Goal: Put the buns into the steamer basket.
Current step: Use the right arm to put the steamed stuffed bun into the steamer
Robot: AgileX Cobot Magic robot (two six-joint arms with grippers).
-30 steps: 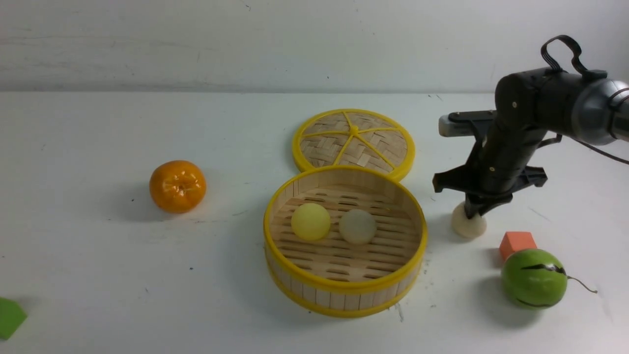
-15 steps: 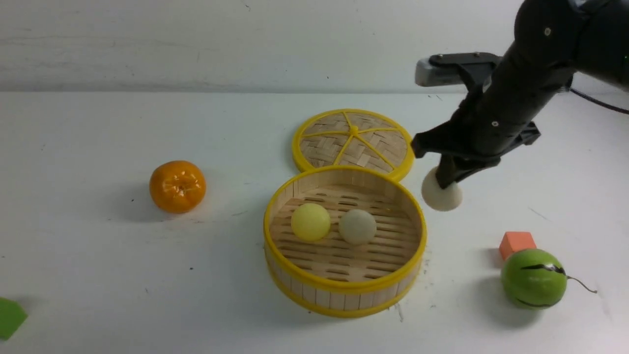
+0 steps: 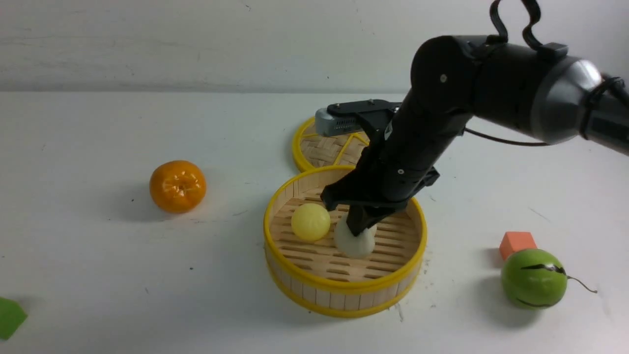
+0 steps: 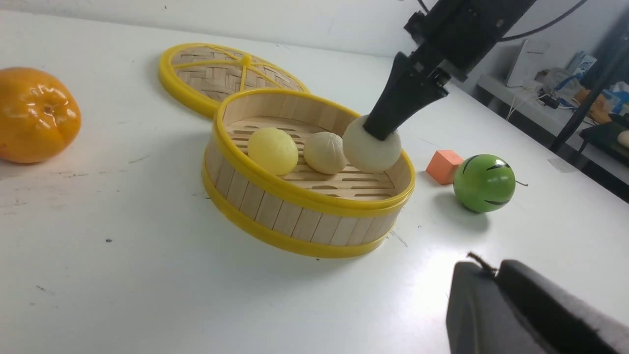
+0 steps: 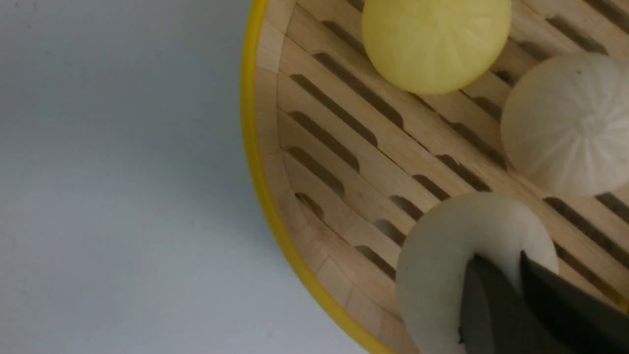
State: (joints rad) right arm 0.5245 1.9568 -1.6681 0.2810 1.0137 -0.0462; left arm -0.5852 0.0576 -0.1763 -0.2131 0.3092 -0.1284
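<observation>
**Desk:** What are you seeing, nearest first?

**Me:** The left gripper [image 4: 516, 309] is showing only as a dark edge in its own wrist view, so I'm not able to tell whether it's parted or closed. Beyond it, the steamer basket [image 3: 344, 287] is holding 2 of the 3 buns on its slatted floor: the yellow bun [image 3: 310, 221] and a white bun [image 4: 326, 152] just beside it.

**Desk:** And the 3rd?

**Me:** The right gripper [image 3: 357, 229] is pinching the third bun [image 3: 355, 242] from above. It's hanging inside the rim's circle, and I'm judging it isn't resting on the floor yet. That's leaving me a short lowering and a release.

**Desk:** Arm pose?

**Me:** The right arm [image 3: 442, 98] is reaching in from the right with its wrist pointing down, and it's covering part of the lid [image 3: 314, 147] behind.
</observation>
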